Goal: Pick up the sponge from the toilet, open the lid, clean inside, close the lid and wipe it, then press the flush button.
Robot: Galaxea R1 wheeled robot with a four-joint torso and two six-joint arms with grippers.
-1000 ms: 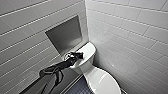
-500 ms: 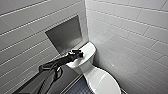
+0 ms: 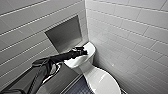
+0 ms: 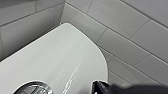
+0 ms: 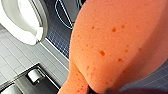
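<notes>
1. The step in hand appears to be the last one, pressing the flush button. The lid lies shut over the bowl of the toilet, and the left arm reaches out over the cistern top.
2. The left pincer hangs above the cistern's flat top, close to the tiled corner of the wall. I cannot tell whether it is spread or pressed together, since only a dark tip shows in the left wrist view.
3. The flush button, a round chrome fitting set into the cistern top, sits below the left pincer and off to one side of its tip, near but apart from it. Bare white ceramic lies between the two.
4. The sponge is in the right pincer. It hangs large and orange just before that wrist, high above the dark tiled floor, so I judge the pincer to be pinching it. The shut lid lies well below and away from this pincer.
5. By my judgement, the next move calls for bringing the left pincer's tip sideways until it stands squarely over the button, then pushing straight down. The glossy top beside the button is a poor place to land, because a tip there would slide and not flush.
</notes>
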